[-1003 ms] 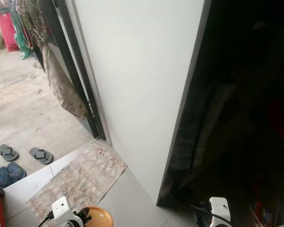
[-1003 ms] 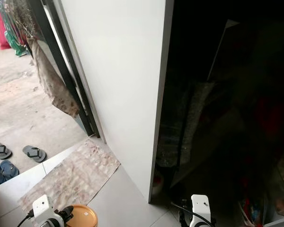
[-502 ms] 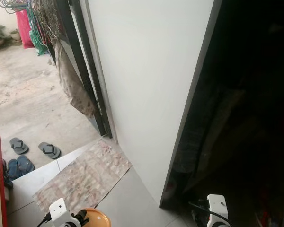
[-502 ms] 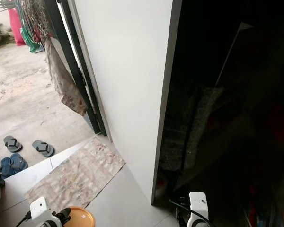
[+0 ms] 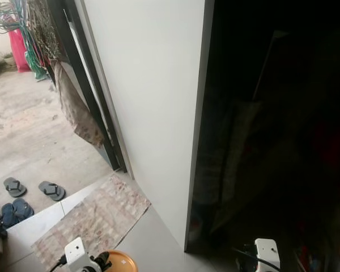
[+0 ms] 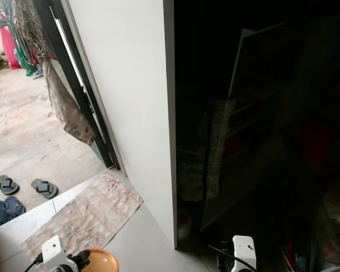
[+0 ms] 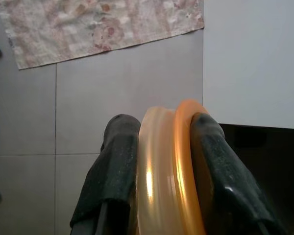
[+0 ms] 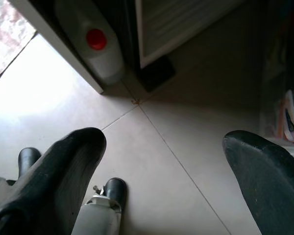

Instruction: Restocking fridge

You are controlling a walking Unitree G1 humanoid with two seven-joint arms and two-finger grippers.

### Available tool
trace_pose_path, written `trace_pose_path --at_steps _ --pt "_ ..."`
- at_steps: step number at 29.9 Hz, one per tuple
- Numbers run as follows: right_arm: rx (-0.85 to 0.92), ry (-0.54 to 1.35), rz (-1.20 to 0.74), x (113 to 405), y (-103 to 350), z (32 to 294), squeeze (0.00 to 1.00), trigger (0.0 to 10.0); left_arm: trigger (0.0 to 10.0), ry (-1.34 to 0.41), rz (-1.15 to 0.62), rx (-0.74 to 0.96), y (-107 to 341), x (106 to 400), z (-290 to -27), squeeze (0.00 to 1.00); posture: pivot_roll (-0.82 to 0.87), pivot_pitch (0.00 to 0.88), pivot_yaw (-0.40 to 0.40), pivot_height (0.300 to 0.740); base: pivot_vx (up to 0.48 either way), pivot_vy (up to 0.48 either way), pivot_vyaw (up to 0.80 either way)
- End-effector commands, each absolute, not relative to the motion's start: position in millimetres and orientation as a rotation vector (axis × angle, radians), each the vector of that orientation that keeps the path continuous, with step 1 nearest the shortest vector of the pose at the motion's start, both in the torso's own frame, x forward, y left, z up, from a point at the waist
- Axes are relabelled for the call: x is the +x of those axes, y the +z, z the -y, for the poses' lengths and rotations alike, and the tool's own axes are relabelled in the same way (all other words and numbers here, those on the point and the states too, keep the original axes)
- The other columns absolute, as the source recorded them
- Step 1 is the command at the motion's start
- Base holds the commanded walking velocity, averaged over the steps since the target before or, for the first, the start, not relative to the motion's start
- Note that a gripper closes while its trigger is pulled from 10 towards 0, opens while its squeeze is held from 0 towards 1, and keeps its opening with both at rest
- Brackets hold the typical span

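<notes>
My left gripper is shut on a round translucent container with an orange lid, held on edge over the grey tiled floor. In the head view its orange lid shows at the bottom edge beside my left wrist. My right gripper is open and empty, low over the floor tiles near my right wrist. A tall white panel rises straight ahead, with a very dark space to its right whose contents I cannot make out.
A patterned doormat lies by an open doorway with a black frame. Flip-flops and blue sandals sit outside on concrete. A white jug with a red cap stands at the panel's foot.
The white panel's right edge has shifted left in the picture, so more of the dark space shows. Both grippers keep their states; the container stays held.
</notes>
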State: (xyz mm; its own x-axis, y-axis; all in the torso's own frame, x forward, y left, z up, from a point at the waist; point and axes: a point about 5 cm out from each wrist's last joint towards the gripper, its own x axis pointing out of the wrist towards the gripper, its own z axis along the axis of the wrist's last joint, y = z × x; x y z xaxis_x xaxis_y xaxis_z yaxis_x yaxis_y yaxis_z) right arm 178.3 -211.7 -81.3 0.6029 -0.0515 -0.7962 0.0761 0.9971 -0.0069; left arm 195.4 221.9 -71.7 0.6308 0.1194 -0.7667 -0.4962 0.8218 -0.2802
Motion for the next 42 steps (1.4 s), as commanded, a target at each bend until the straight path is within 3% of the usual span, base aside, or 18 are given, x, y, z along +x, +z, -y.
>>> trace_pose_path --at_steps 1,17,42 --pt "0.020 -0.073 -0.921 178 -81 214 0.00 10.0 10.0 0.370 -0.891 -0.495 -80 182 -217 0.00 -0.03 0.052 0.017 0.740 0.000 -0.364 0.00" --pt "0.019 -0.067 -0.918 178 -81 212 0.00 10.0 10.0 0.372 -0.895 -0.488 -81 180 -219 0.00 -0.03 0.028 0.022 0.740 0.000 -0.360 0.36" --pt "-0.175 -0.252 -0.963 176 -77 242 0.00 10.0 10.0 0.381 -0.900 -0.497 -82 177 -220 0.00 -0.03 0.056 0.020 0.740 0.000 0.000 0.00"
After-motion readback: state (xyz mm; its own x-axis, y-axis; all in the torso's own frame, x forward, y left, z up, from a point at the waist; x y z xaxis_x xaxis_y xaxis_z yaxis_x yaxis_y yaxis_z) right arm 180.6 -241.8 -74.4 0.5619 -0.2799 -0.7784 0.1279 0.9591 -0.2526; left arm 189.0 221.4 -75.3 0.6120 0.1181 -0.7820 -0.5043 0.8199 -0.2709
